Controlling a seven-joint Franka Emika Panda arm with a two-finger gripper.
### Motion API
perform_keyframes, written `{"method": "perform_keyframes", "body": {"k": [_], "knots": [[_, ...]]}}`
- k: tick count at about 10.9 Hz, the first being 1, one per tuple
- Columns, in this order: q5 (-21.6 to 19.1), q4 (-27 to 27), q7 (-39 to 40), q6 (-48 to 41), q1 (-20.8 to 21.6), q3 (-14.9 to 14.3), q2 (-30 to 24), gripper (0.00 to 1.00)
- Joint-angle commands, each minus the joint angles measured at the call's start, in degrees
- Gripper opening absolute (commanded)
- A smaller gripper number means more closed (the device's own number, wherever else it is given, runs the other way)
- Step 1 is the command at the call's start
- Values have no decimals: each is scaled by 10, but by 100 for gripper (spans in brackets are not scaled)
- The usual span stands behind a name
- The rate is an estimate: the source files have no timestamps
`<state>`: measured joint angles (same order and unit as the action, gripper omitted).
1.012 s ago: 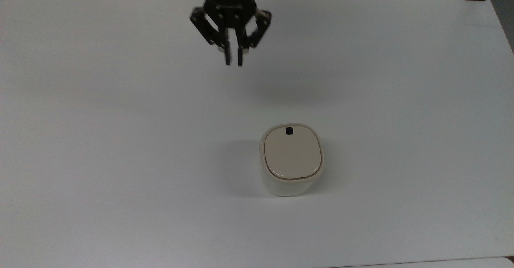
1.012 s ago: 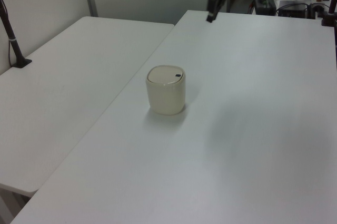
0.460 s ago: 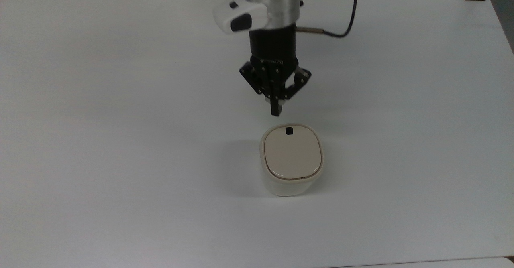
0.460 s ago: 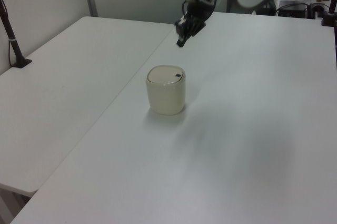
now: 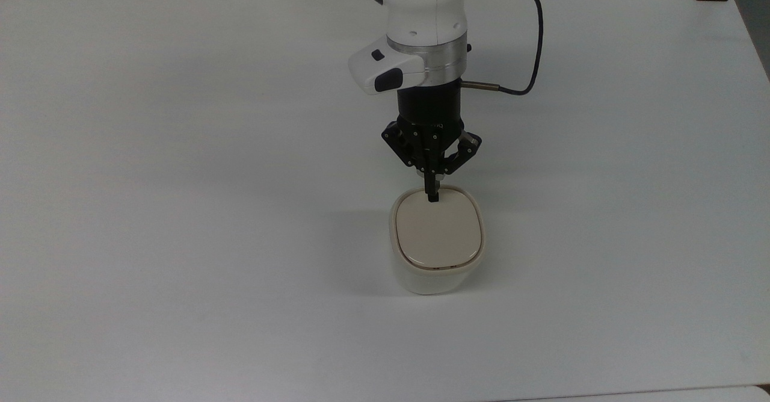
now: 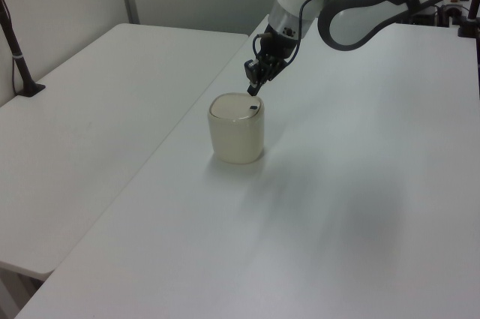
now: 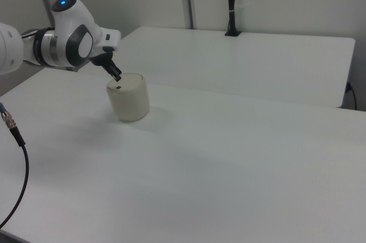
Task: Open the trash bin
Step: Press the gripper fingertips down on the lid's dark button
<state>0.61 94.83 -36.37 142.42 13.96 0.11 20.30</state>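
Big white tabletop [image 5: 180, 209] w/ the small cream-white rounded-square plastic trash bin [image 5: 436, 272] standing upright near its middle, flat beige lid [image 5: 439, 233] down. Bin prob. light, stiff, slick-sided, so a sideways shove could slide it. Black two-finger gripper [image 5: 431, 197], clenched on nothing, hangs over the small black push button [image 6: 253, 108] at the rim: press straight down there, no grasp needed.

trash bin [image 5: 437, 239] on table [image 5: 180, 209]
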Motion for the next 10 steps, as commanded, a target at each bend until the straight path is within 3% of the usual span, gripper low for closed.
{"method": "perform_keyframes", "body": {"k": [1,4,8,10], "knots": [[12,20,-17,22,12,-3,4,0],[23,20,-28,47,12,-2,19,0],[84,30,-63,64,12,0,26,0],[124,40,-63,60,6,19,26,0]]}}
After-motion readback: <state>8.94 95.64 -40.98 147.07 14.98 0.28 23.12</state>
